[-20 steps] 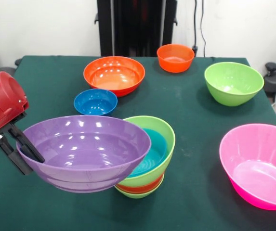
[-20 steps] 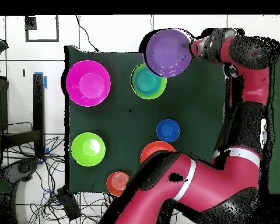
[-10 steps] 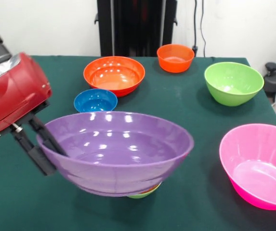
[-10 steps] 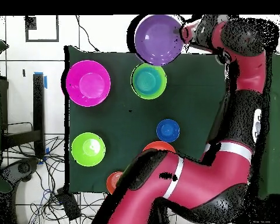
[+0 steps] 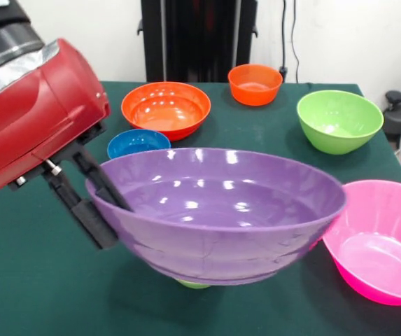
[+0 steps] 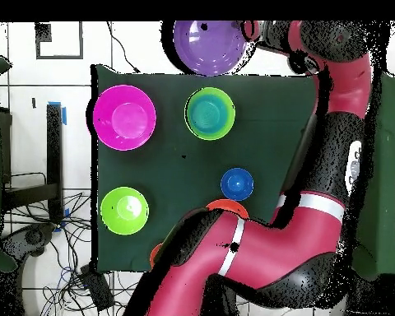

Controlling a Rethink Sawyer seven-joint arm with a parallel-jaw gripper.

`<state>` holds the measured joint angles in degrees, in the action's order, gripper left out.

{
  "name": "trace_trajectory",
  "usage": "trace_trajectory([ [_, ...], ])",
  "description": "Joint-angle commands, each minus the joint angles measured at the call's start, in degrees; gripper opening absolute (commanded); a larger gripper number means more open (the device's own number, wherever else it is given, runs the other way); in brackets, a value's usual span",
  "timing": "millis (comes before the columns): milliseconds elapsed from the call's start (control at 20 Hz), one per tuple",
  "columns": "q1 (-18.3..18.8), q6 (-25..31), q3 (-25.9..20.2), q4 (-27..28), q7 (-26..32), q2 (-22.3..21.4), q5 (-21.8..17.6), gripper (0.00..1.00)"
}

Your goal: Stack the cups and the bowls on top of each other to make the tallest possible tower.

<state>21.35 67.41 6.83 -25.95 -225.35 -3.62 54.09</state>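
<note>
From the front, the jaws pinch the rim of the purple bowl, held up in the air. It hides almost all of the tower.

From above, the tower shows clearly on the counter, with the purple bowl off past its edge. I think most bowls are not stacked yet.

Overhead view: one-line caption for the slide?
End effector holds the purple bowl by its rim past the table's edge, clear of the tower; pink, green and blue bowls wait.
</note>
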Motion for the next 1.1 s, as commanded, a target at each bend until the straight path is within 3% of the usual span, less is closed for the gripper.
trace_trajectory([
  [50, -1.57, 8.23, -2.67, 3.69, -20.88, 0.63, 2.74, 0.0],
  [200, -1.81, 8.3, -3.08, 1.88, -19.2, -0.15, 2.69, 0.0],
  [400, -2.45, 6.87, -4.16, -4.79, -15.07, -2.86, 2.25, 0.0],
  [750, -5.61, 0.7, -4.9, -25.14, -2.8, -11.85, 4.08, 0.0],
  [1100, -6.51, -1.75, -5.54, -32.96, 1.75, -15.28, 4.86, 0.0],
])
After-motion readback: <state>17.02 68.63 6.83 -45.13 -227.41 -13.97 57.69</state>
